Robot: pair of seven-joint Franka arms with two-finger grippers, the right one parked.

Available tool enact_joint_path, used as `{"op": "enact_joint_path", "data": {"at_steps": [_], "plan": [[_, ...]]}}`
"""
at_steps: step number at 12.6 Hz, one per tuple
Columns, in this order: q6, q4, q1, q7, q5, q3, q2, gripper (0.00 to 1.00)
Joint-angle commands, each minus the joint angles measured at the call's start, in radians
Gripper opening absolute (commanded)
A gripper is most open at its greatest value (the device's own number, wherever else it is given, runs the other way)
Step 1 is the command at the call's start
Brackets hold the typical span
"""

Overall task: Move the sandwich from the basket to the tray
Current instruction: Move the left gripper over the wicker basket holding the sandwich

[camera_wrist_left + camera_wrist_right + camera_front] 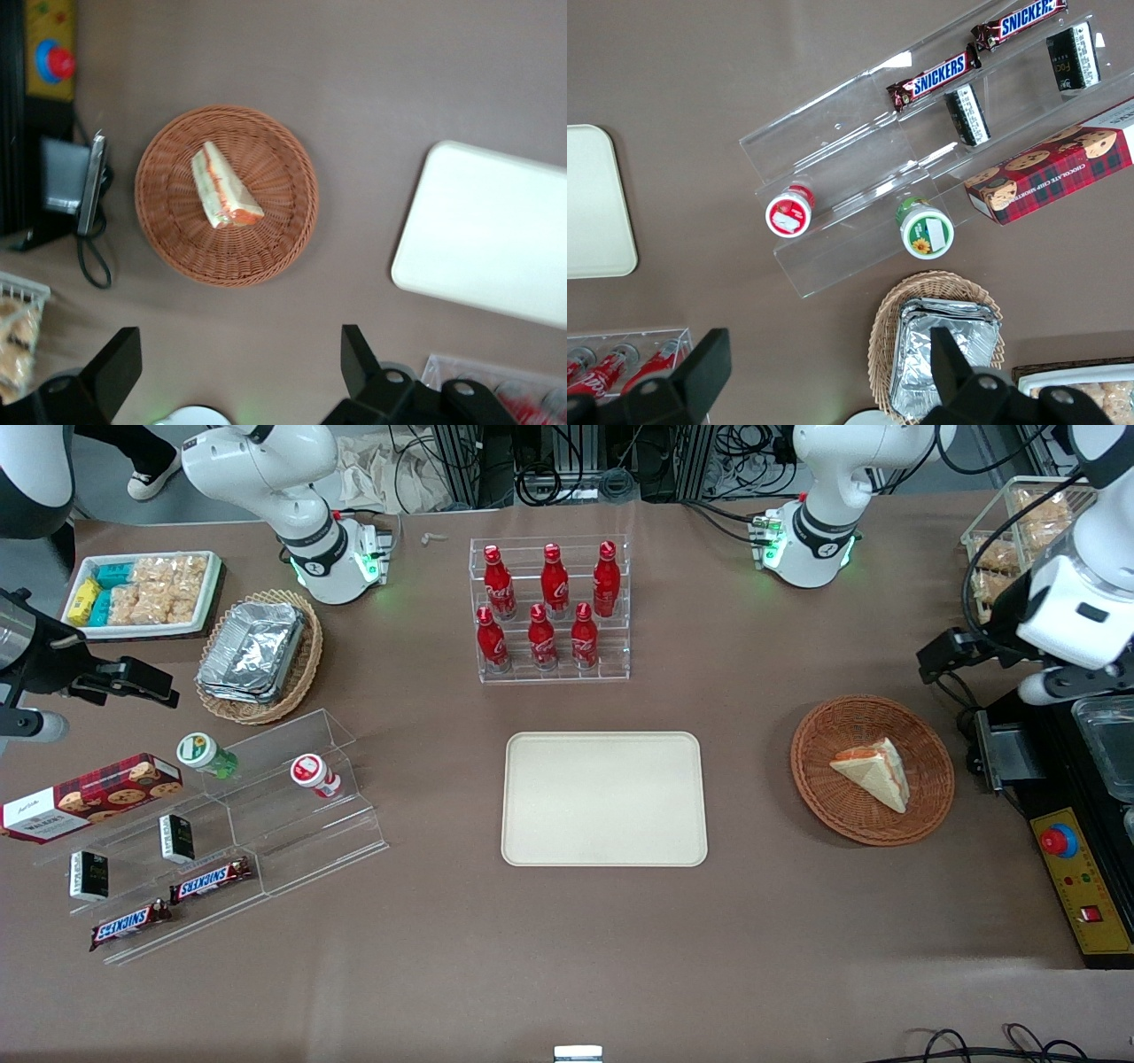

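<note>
Sandwich sits in the basket, lying on its side, filling edge facing the working arm's end of the table. Nothing grasped yet. Tray is bare, well apart from the basket toward the parked arm's end.

Gripper is high above the table, off the basket's rim, on the side farther from the front camera. Fingers spread wide, holding nothing.

Step in hand, as I read it: approach and pick.
- Centre over the wedge before descending, not over the basket middle.
- Turn the wrist so the fingers close across the two flat bread faces, not point to crust.
- Stop short of the wicker; fingertips could snag the weave.
- Light squeeze: soft bread probably crushes or sheds filling.
- Lift straight up to clear the rim, then traverse.
</note>
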State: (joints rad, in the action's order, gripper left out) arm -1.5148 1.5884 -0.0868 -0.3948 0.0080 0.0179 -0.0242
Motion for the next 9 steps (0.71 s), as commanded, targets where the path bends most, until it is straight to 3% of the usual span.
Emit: {"op": "enact_joint_path", "data": {"at_steps": [1,5,9], "plan": [[0.002,0.016,0.001,-0.159,0.013,-0.032,-0.016,1.0],[-0.065,0.206,0.001,-0.22,0.0,-0.15,-0.13,1.0],[-0.174,0.344,-0.011,-0.465,0.003,-0.138,-0.174,1.0]]}}
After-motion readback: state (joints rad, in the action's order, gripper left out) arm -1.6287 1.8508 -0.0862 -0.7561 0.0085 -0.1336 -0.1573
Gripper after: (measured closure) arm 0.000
